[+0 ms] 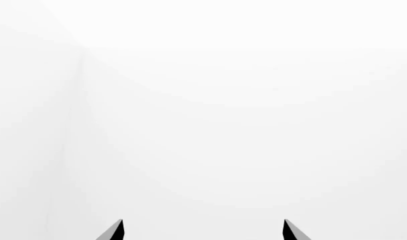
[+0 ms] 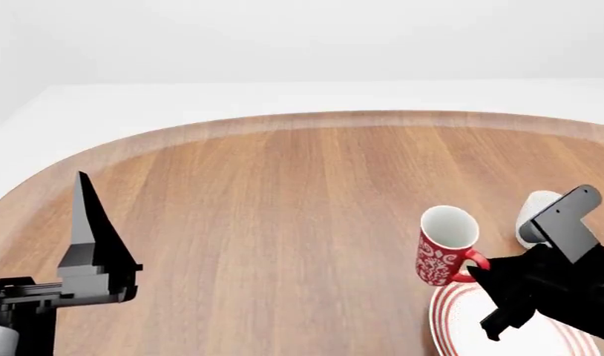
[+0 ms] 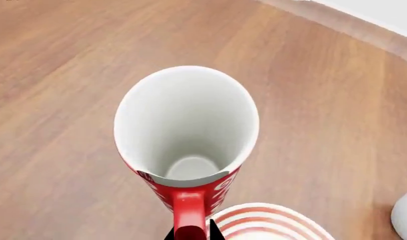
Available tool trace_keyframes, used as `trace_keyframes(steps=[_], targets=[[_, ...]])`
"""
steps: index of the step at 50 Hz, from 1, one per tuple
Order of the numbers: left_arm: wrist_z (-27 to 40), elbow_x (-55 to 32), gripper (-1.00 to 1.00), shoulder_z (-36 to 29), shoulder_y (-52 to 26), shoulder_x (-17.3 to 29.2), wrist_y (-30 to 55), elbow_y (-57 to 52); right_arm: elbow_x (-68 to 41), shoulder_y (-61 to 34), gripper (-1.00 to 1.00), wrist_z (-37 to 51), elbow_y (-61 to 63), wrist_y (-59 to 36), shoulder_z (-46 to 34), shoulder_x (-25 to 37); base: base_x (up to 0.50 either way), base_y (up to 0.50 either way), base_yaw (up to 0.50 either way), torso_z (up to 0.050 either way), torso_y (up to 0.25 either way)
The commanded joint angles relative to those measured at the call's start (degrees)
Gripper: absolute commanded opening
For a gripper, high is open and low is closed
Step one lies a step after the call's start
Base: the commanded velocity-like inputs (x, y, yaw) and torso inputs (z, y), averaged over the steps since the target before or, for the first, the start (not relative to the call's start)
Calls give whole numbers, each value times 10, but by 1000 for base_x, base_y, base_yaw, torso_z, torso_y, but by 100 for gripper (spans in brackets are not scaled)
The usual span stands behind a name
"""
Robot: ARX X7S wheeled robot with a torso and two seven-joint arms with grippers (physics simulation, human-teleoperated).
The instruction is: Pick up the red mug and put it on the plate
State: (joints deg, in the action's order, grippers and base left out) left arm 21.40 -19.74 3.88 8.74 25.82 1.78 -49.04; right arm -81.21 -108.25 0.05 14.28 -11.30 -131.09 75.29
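Observation:
The red mug with white pattern and white inside stands upright at the far edge of the plate, a white plate with red rings at the table's near right. My right gripper is shut on the mug's red handle; the mug fills the right wrist view, with the plate's rim beside it. Whether the mug rests on the table or is held just above it I cannot tell. My left gripper is open and empty at the near left, pointing up; its wrist view shows only white wall past its fingertips.
A plain white mug stands just right of the red mug, partly hidden by my right arm, and shows at the edge of the right wrist view. The wooden table has a curved far edge, with white floor and wall beyond.

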Motion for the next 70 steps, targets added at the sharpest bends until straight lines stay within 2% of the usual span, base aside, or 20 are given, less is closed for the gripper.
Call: trace_keyframes(steps=[1, 16, 30, 52, 70], targets=[[2, -2, 100, 0, -1, 1, -1, 3, -38, 2, -100, 20, -12, -18, 1, 16, 0, 0, 0, 0, 0], [3, -2, 100, -1, 1, 4, -3, 3, -82, 12, -100, 64, -31, -56, -8, 35, 0, 0, 0, 0, 0], [5, 0, 100, -4, 0, 5, -4, 5, -116, 31, -100, 107, -48, -33, -10, 64, 0, 0, 0, 0, 1], [8, -2, 100, -5, -2, 8, -5, 8, -171, 62, -100, 149, -88, -21, -15, 56, 0, 0, 0, 0, 0], [9, 2, 100, -11, -2, 8, -8, 11, -180, 96, -100, 135, -109, 11, -19, 27, 0, 0, 0, 0, 1]])
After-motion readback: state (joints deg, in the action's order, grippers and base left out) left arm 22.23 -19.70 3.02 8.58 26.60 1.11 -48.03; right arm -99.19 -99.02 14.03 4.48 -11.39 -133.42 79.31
